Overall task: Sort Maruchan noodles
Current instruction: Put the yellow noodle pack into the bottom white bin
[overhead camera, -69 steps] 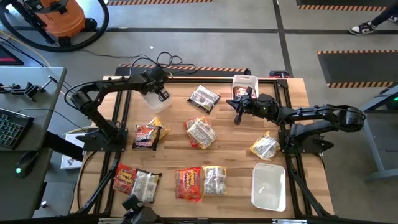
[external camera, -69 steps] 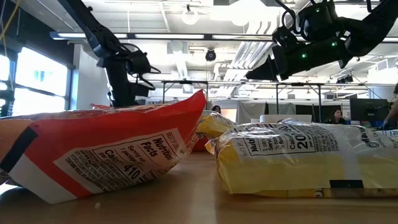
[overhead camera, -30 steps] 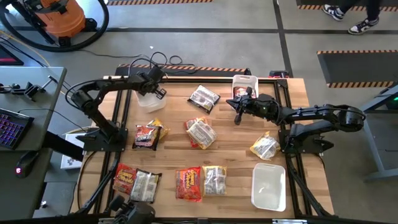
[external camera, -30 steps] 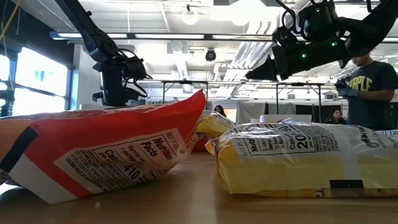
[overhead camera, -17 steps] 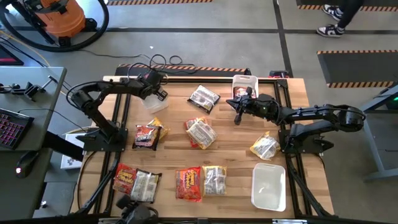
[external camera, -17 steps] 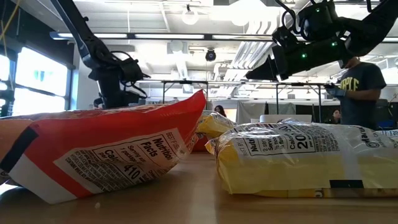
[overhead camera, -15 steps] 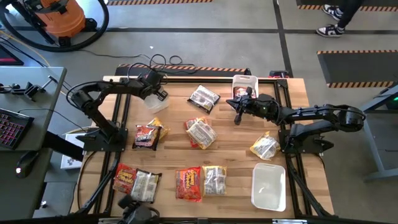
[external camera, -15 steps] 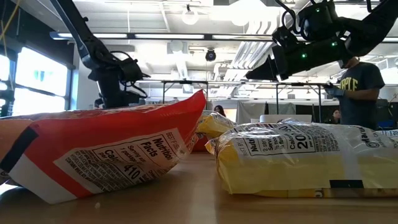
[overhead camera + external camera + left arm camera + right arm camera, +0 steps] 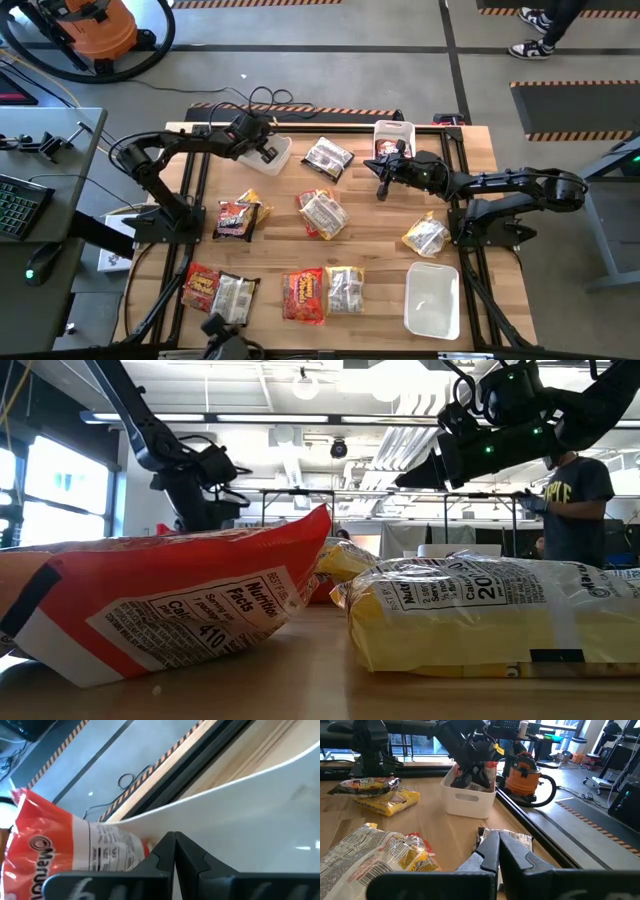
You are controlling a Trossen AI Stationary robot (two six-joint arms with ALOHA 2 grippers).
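Note:
Maruchan noodle packets lie flat on the wooden table: a dark-silver one (image 9: pixel 327 157), a dark brown one (image 9: pixel 237 217), yellow-white ones (image 9: pixel 322 212) (image 9: pixel 425 236) and several along the near edge, one of them red-orange (image 9: pixel 303 295). My left gripper (image 9: pixel 262 150) is shut inside a white bin (image 9: pixel 275 155) at the far left. A red-orange packet (image 9: pixel 45 855) stands inside that bin. My right gripper (image 9: pixel 383 188) hangs shut above the table with nothing in it, near a second white bin (image 9: pixel 393 130). My left gripper reaches into the white bin, coming slanting down from the table's left. The bin's bottom (image 9: pixel 469 812) stands on the table.
The far-right bin holds a dark packet (image 9: pixel 385 148). A third white bin (image 9: pixel 432 298) stands at the near right corner. Black frame rails run along the table's edges. A person (image 9: pixel 580 510) stands in the room beyond the table.
My left gripper has gone toward the table's right along the far edge and has turned, taking the white bin with it. The bin has slid on the table and now lies closer to the dark-silver packet. My right arm has kept still.

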